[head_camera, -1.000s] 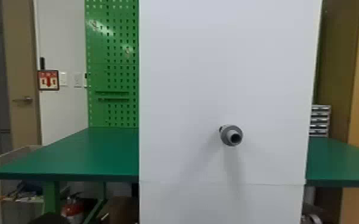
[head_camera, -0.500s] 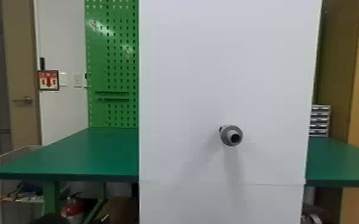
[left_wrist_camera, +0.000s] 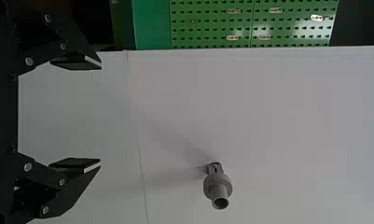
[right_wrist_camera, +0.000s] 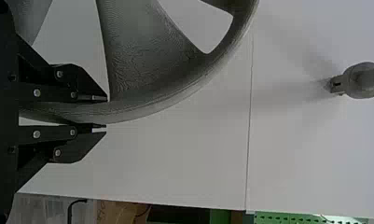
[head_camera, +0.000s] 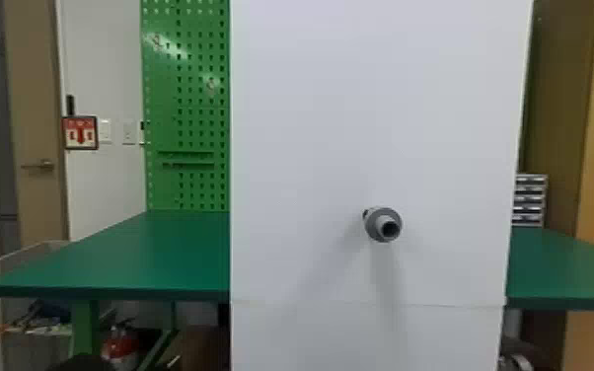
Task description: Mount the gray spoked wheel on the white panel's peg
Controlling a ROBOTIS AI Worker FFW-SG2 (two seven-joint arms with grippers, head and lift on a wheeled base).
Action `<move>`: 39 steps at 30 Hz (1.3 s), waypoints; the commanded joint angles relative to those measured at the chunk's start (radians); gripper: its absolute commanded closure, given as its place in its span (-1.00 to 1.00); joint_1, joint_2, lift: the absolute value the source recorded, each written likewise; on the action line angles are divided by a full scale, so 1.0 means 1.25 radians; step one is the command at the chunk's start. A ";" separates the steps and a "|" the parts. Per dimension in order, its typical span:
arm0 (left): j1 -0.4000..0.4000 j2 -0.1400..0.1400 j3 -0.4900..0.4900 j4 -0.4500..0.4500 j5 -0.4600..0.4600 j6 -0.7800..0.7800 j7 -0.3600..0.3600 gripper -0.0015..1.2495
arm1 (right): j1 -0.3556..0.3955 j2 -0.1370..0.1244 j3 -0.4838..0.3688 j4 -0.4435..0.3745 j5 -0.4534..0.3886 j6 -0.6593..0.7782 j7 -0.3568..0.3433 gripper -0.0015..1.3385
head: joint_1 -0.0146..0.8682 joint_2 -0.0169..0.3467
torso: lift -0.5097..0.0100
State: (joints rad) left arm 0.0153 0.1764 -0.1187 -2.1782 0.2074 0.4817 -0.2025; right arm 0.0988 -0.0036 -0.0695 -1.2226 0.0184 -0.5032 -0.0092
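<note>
White down the middle of the head view: a tall panel (head_camera: 311, 123), crossed near the bottom of the frame by a thin seam. Jutting from it, right of center and a little low, a gray peg (head_camera: 384, 226), with a wide collar and a narrower, hollow end, soft shadows spreading below. At lower left, behind the panel, a green worktop (head_camera: 128, 256), with more green surface at lower right. At upper left, a green pegboard (head_camera: 187, 98); farther left, a red-and-white sign (head_camera: 80, 132) and a door handle (head_camera: 42, 165). Under the worktop, a red fire extinguisher (head_camera: 121, 348); just past the panel's right edge, a small stack of drawers (head_camera: 529, 200).

In the left wrist view, the left claw (left_wrist_camera: 100, 114) released, fingers spread wide before the panel, well apart from the peg.

In the right wrist view, the right claw (right_wrist_camera: 105, 113) clenched on the rim of the gray spoked wheel (right_wrist_camera: 175, 91): one finger along the inner side of the rim, the other along the outer side. Spokes reaching inward from there, beyond the inner finger, and part of the wheel cut off by the frame. Off the peg, with a stretch of panel visible between rim and peg.
</note>
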 commanded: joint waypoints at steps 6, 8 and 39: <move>0.001 0.000 0.002 0.000 0.002 0.000 0.000 -0.19 | -0.002 0.004 -0.028 -0.044 -0.004 0.057 0.000 0.74 | -0.69 -0.95 | -0.59; 0.002 0.000 0.003 0.000 0.005 0.000 0.000 -0.19 | -0.002 0.004 -0.024 -0.070 -0.005 0.084 0.000 0.74 | -0.69 -0.95 | -0.59; 0.006 0.000 0.007 0.000 0.006 0.000 0.000 -0.19 | -0.077 -0.033 0.038 -0.502 -0.071 0.566 -0.001 0.74 | -0.69 -0.95 | -0.59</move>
State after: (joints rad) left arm 0.0220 0.1764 -0.1116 -2.1782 0.2143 0.4816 -0.2025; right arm 0.0215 -0.0344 -0.0257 -1.7890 -0.0585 0.1200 -0.0092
